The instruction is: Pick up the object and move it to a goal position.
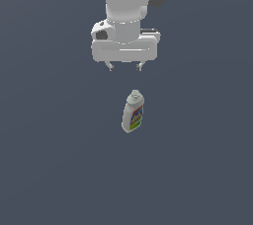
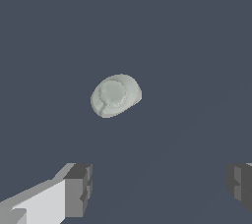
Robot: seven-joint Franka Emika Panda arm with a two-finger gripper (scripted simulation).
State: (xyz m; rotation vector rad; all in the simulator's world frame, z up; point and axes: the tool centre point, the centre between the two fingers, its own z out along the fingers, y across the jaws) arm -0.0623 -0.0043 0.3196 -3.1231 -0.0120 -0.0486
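The object, a small white bottle (image 1: 133,112) with a white cap and a colourful label, stands upright on the dark floor in the middle of the exterior view. From the wrist camera I look straight down on its cap and shoulders (image 2: 115,95). My gripper (image 1: 125,66) hangs above it, apart from it, set slightly toward the exterior view's left. Its fingers (image 2: 78,189) are spread wide with nothing between them. The bottle lies outside the gap between the fingers in the wrist view.
A plain dark grey-blue floor (image 1: 49,169) runs all around the bottle. The white arm (image 1: 126,2) reaches down from the upper edge of the exterior view.
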